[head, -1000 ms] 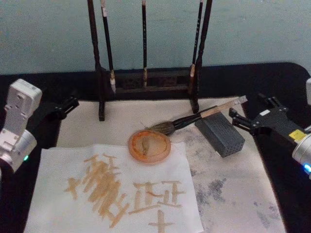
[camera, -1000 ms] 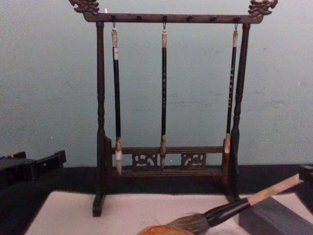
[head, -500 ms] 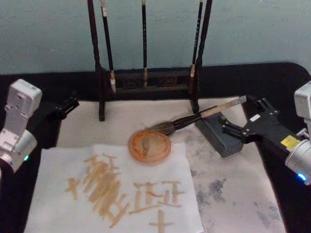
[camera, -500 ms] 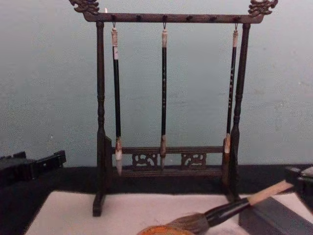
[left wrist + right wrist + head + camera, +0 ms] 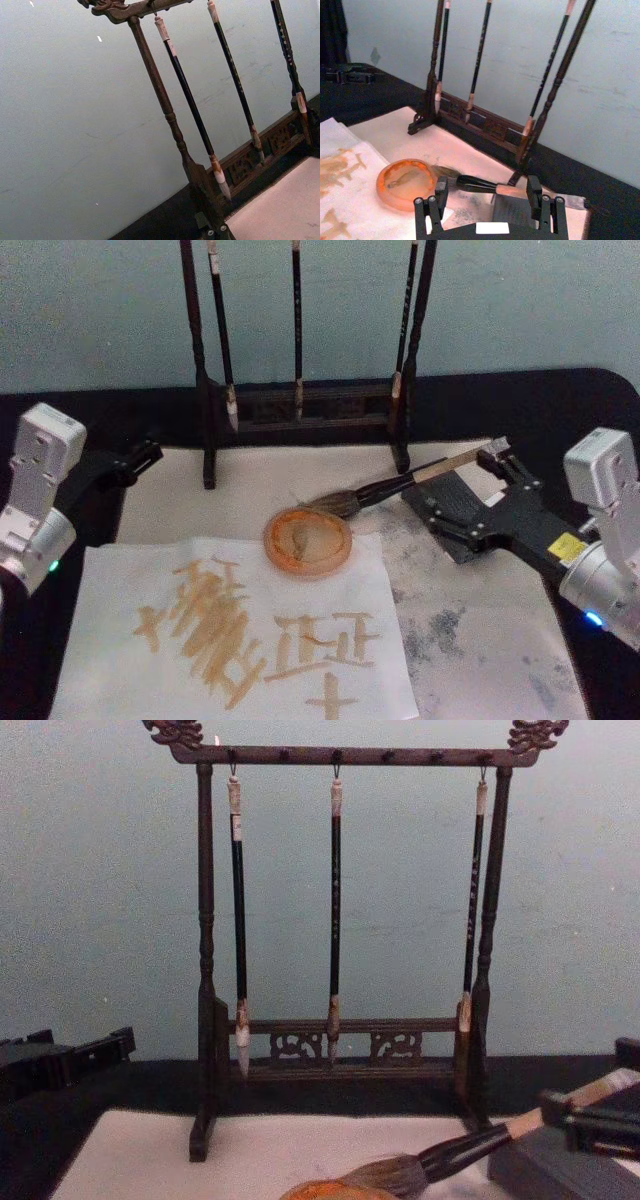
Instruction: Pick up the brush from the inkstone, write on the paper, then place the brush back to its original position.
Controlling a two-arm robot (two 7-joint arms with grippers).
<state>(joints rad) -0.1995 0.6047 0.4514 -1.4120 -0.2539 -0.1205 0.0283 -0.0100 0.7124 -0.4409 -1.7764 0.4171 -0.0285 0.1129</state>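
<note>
Right gripper (image 5: 486,191) fingers spread, still short of the brush (image 5: 485,185) handle, tuft beyond at orange dish (image 5: 404,182). Risk: fingers nudge handle on closing, brush rolls off grey block (image 5: 452,510). Left gripper (image 5: 140,455) parked, open.

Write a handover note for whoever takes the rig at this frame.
Right pincer: open, fingers nearing the tan handle of the thick calligraphy brush, not closed on it.
Left pincer: parked at the table's left edge.
Brush: propped on the dark grey inkstone block, tuft by the orange dish.
White paper sheet: near left, carrying tan strokes.
Under way: approach.
Left: grasp, lift, write, return brush to the block.
</note>
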